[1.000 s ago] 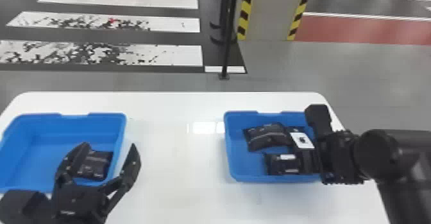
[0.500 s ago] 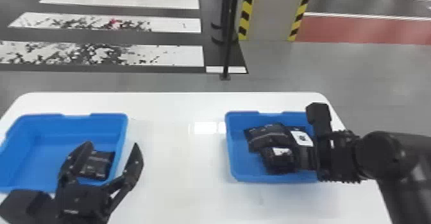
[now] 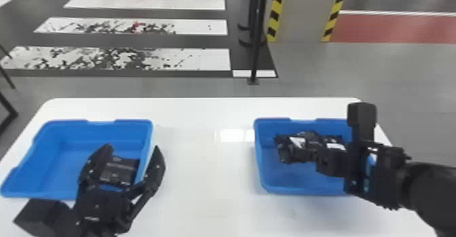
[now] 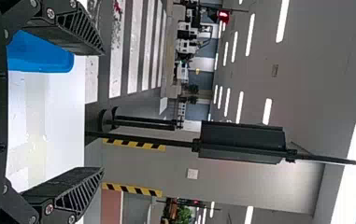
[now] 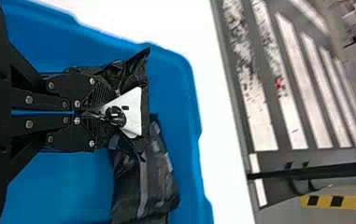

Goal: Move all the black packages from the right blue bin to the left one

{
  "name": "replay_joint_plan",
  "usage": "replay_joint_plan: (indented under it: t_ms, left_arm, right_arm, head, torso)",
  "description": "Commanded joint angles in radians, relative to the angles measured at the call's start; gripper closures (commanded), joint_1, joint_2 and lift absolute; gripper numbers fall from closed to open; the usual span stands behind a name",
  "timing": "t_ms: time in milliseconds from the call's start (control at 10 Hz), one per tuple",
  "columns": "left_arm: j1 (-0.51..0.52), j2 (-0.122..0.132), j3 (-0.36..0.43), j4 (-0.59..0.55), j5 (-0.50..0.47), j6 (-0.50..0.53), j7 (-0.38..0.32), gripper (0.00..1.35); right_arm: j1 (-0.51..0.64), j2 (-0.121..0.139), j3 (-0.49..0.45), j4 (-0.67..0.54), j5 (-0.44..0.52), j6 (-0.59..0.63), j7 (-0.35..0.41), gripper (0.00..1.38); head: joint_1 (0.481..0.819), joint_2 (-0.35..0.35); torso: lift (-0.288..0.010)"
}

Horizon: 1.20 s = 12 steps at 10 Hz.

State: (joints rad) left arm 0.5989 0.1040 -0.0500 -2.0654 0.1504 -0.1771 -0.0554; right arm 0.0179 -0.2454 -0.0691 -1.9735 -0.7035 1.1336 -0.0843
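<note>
Inside the right blue bin (image 3: 271,188), my right gripper (image 3: 317,151) is shut on a black package (image 3: 288,151) with a white label. The right wrist view has the gripper (image 5: 96,113) pinching that package (image 5: 140,74), and another black package (image 5: 147,182) lies beside it in the bin. My left gripper (image 3: 134,153) stands open at the left blue bin (image 3: 68,124), one finger over the inside and the other by its right wall. A black package (image 3: 118,171) lies in that bin, between the fingers as seen from above. The left wrist view gives the open gripper (image 4: 102,109).
Both bins stand on a white table (image 3: 203,171), with a wide stretch of tabletop between them. Behind the table, a black post (image 3: 258,49) rises from the floor. The right bin's walls surround my right gripper.
The right gripper has gone from open over the packages to shut, and the labelled package has bunched up and shifted left with it. My left arm has stayed about where it was.
</note>
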Motion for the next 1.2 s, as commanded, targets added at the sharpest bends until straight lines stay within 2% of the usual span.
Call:
replay_joint_plan:
  t_ms: [0, 200, 300, 400, 600, 900, 1100]
  left_arm:
    - [0.0, -0.001, -0.006, 0.0, 0.041, -0.029, 0.005, 0.16]
    - [-0.01, 0.002, -0.034, 0.0, 0.053, -0.098, 0.016, 0.16]
    - [-0.022, 0.006, -0.058, 0.0, 0.069, -0.125, 0.016, 0.16]
    - [-0.03, 0.01, -0.072, 0.0, 0.081, -0.142, 0.016, 0.16]
    - [-0.042, 0.019, -0.102, -0.002, 0.095, -0.149, 0.02, 0.16]
    - [-0.061, 0.036, -0.151, -0.005, 0.109, -0.149, 0.028, 0.16]
    - [-0.069, 0.045, -0.173, -0.005, 0.129, -0.145, 0.028, 0.16]
  right_arm:
    - [0.021, 0.0, -0.003, 0.006, -0.058, -0.13, 0.057, 1.15]
    - [-0.02, 0.0, 0.037, 0.127, -0.156, -0.397, 0.282, 1.15]
    - [-0.023, -0.009, 0.103, 0.102, -0.23, -0.459, 0.325, 1.15]
    - [-0.028, -0.02, 0.165, 0.082, -0.292, -0.461, 0.356, 1.15]
    - [-0.03, -0.043, 0.292, 0.068, -0.401, -0.498, 0.38, 1.15]
    - [-0.047, -0.057, 0.388, 0.085, -0.415, -0.564, 0.382, 1.15]
    - [-0.067, -0.061, 0.44, 0.105, -0.431, -0.564, 0.383, 1.15]
  head:
    - [0.695, -0.002]
    - [0.695, 0.031]
    - [0.695, 0.053]
    - [0.695, 0.073]
    - [0.695, 0.157]
    - [0.695, 0.222]
    - [0.695, 0.226]
  torso:
    - [-0.132]
    - [-0.132]
    - [-0.132]
    - [-0.132]
    - [-0.132]
    - [-0.132]
    - [-0.132]
